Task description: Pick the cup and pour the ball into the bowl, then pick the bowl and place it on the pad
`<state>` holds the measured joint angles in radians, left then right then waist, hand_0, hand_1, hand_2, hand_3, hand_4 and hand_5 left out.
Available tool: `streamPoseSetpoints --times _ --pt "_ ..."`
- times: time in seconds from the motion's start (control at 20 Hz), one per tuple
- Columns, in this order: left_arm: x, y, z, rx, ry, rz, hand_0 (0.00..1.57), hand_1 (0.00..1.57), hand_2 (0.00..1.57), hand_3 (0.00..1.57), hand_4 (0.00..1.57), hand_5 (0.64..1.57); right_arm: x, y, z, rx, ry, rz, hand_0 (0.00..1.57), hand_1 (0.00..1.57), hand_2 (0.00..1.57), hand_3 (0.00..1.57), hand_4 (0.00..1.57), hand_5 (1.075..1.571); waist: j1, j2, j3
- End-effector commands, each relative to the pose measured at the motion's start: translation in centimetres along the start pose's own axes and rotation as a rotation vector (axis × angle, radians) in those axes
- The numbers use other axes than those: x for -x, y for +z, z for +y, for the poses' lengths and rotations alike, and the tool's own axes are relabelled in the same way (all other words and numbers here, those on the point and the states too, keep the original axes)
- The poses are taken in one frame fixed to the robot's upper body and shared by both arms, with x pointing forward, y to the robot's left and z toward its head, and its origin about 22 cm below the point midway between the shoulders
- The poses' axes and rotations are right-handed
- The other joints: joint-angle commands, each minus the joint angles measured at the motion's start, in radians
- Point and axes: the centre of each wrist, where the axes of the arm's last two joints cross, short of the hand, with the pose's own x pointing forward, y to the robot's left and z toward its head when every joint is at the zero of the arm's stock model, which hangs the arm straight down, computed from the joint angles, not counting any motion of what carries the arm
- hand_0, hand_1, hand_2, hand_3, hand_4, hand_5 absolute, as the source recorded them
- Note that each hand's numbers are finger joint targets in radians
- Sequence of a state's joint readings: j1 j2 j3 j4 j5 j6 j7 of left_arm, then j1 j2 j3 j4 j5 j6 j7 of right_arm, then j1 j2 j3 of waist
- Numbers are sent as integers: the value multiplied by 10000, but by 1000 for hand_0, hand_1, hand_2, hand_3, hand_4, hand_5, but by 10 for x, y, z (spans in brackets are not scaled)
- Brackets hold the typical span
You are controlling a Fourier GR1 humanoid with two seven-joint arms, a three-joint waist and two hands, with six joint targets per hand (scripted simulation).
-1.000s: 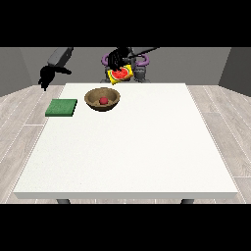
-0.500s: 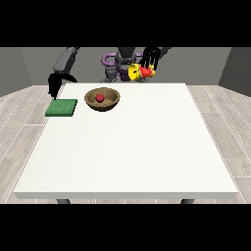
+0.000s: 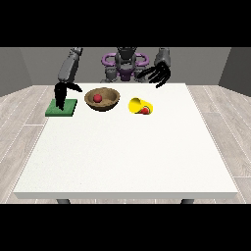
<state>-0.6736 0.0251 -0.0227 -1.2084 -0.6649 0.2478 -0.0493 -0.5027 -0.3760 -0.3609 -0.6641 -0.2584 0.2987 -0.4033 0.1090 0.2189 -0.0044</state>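
Observation:
A brown bowl [image 3: 102, 99] stands on the white table [image 3: 127, 152] with a red ball [image 3: 98, 98] inside it. A yellow cup [image 3: 140, 106] with a red pattern lies on its side to the right of the bowl, mouth towards the view's left. The green pad [image 3: 62, 108] lies left of the bowl. The hand at the view's left [image 3: 61, 94] hangs over the pad, fingers pointing down and holding nothing. The hand at the view's right [image 3: 157, 74] is raised behind the cup with its fingers spread, apart from the cup.
The robot's torso [image 3: 125, 66] stands behind the table's far edge. Grey plank floor surrounds the table. The near half of the table carries nothing.
The cup has left the raised hand at the view's right and now lies on the table beside the bowl. The hand at the view's left has come down over the pad.

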Motion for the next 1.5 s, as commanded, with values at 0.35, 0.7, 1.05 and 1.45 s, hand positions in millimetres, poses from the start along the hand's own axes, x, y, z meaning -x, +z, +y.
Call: streamPoseSetpoints --times 0.35,0.7,1.05,1.45 --pt "88 43 10 -207 3248 1629 0 0 0 0 0 1519 33 9 68 -1291 -13 1291 0 0 0 0 111 1541 -1212 -544 40" --pt "60 25 -4 -218 3656 1513 0 0 0 0 0 1537 53 19 67 -1053 12 1405 0 0 0 0 93 1540 -1015 -531 47" --pt "26 8 11 401 3573 21 0 0 0 0 0 1555 65 28 45 98 -547 758 0 0 0 0 199 1539 253 377 60" --pt "20 13 -4 713 3515 117 0 0 0 0 0 1561 74 28 79 168 -1041 1268 0 0 0 0 242 1532 429 188 52"
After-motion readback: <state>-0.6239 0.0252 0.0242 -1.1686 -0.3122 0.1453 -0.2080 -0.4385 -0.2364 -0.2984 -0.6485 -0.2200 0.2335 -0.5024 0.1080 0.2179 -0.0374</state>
